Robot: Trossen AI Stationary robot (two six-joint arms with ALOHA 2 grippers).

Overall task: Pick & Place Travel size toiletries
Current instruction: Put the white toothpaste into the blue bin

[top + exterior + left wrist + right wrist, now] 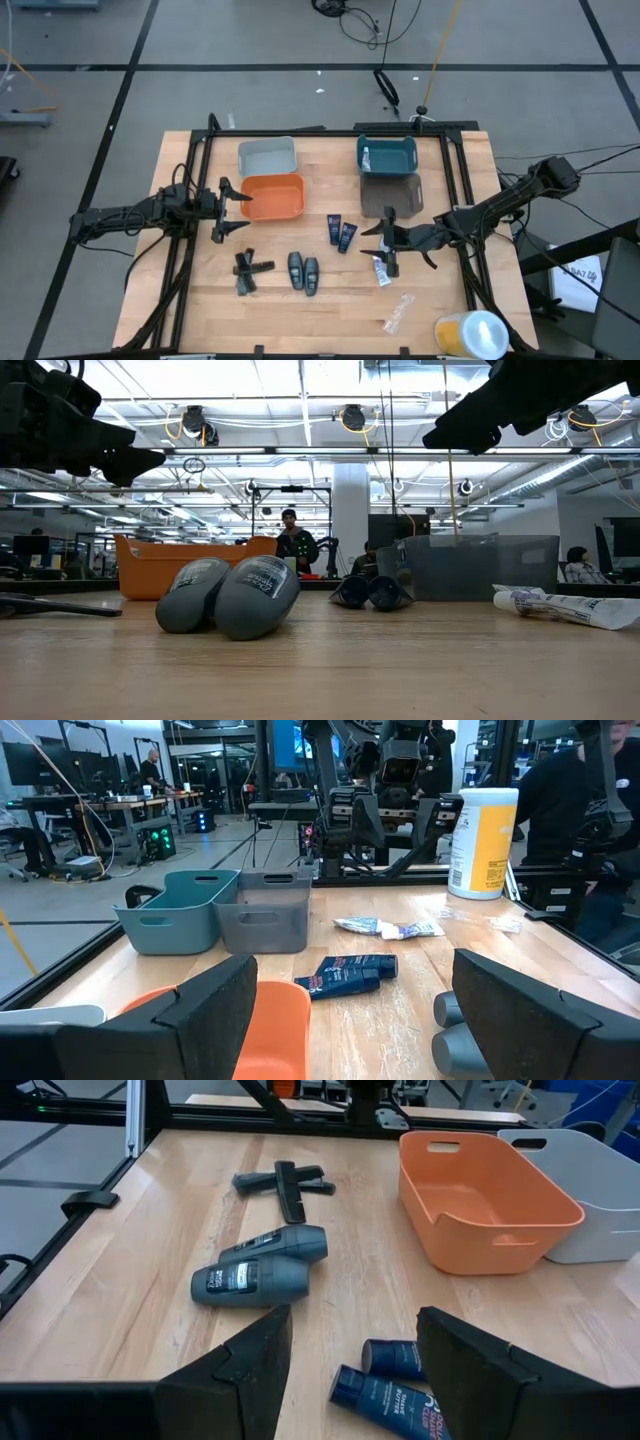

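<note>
Two dark blue tubes (341,233) (395,1385) lie side by side mid-table. Just right of them, my right gripper (372,240) (355,1360) hovers open, pointing toward the table's left. A silvery-white tube (381,266) (565,607) lies flat below that gripper. Two dark grey oval pieces (303,272) (260,1265) and two crossed black stick pieces (248,272) (285,1182) lie nearer the front edge. My left gripper (238,212) (350,1010) hangs open above the table, left of the orange bin (273,196). In the low view both arms stay well above the tabletop.
Further bins stand at the far side: light grey (267,155), teal (386,153) with a small pale item inside, dark grey (391,193). A clear crinkled wrapper (398,313) and a big yellow-and-white cylinder (470,333) sit near the front right corner. A black frame rims the table.
</note>
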